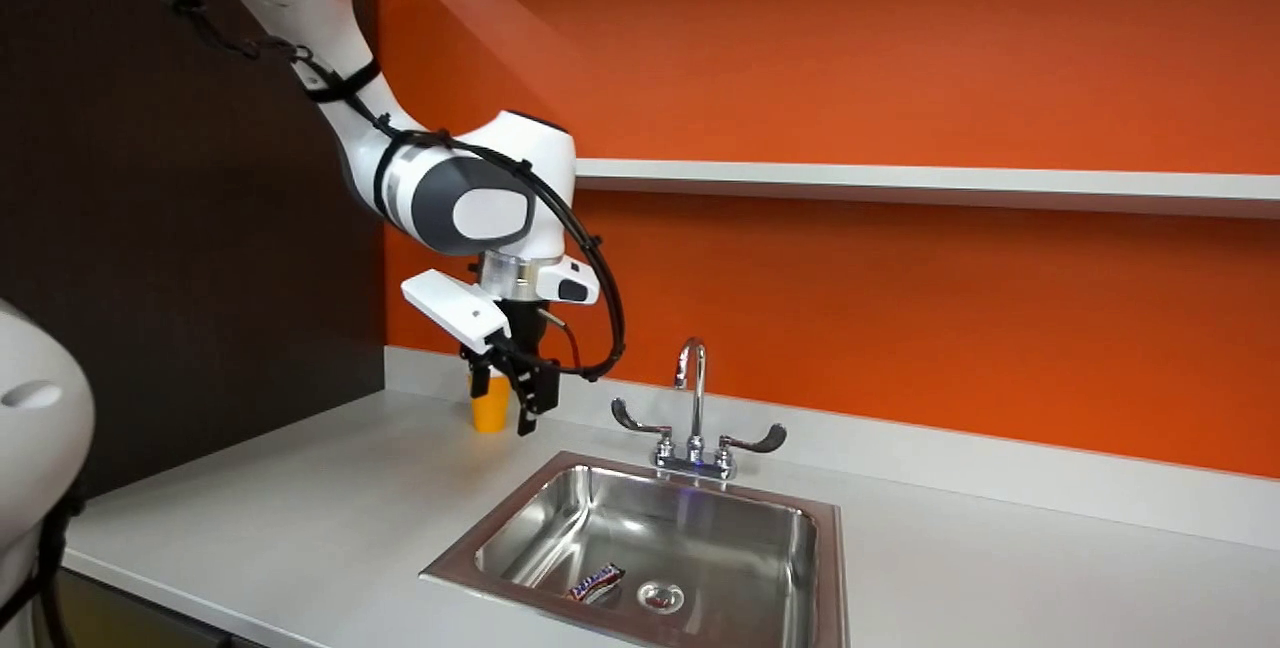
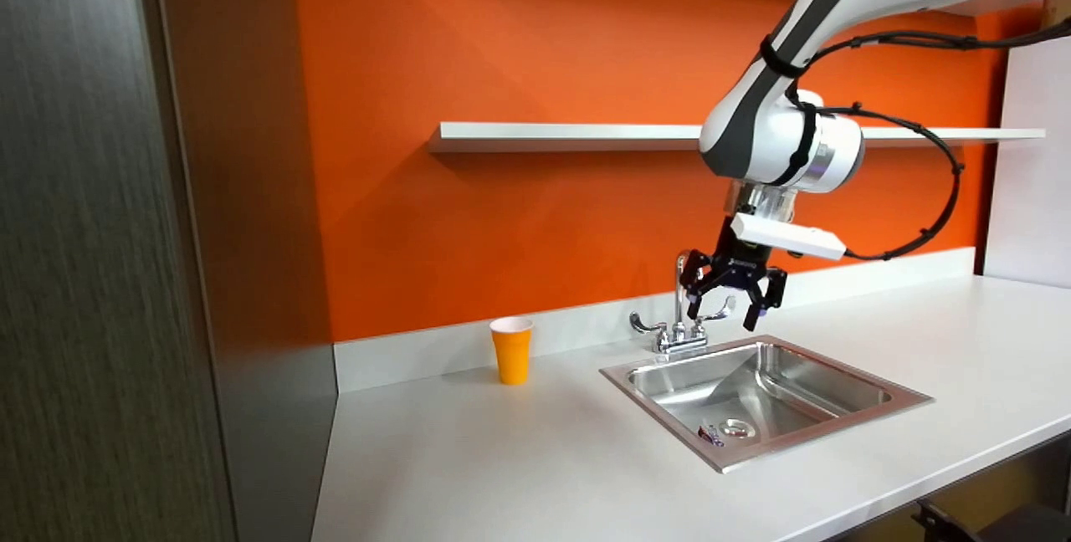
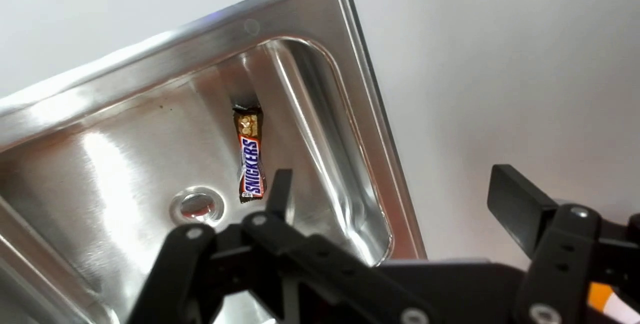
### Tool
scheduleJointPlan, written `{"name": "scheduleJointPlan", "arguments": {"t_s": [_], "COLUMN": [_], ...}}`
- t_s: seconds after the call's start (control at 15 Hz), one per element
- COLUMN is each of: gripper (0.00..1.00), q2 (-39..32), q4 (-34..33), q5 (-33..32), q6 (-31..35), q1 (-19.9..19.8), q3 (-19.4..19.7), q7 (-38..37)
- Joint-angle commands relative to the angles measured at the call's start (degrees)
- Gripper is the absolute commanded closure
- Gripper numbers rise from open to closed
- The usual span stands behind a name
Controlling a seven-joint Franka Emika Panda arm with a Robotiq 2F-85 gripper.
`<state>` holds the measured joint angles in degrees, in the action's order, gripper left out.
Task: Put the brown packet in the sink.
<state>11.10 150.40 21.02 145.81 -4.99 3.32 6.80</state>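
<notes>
Hovering empty and spread wide, the hand [image 3: 394, 196] likely needs no grip: the Snickers bar [image 3: 251, 154] lies in the sink [image 3: 369, 114], left of the drain [image 3: 198, 207], as asked!

Bright, glare on sink [image 3: 150, 156], soft shadows

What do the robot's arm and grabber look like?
The arm is white and rounded, with dark grey patches, black straps and looping black cables. The gripper is black, with two jointed fingers, flat pads and silvery screws. A white boxy piece sits above it.
</notes>
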Motion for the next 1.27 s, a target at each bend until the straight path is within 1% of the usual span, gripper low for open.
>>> {"name": "scheduleJointPlan", "arguments": {"t_s": [0.0,0.2,1.2], "gripper": [0.00,0.00,0.00], "q2": [1.26,3.05,3.11], "q4": [0.69,1.84,2.05], "q5": [-0.52,-0.59,-0.59], "q6": [-0.02,0.00,0.00], "q1": [1.42,1.65,1.68], "q3": [1.48,1.75,1.78], "q7": [-0.40,-0.44,-0.44]}}
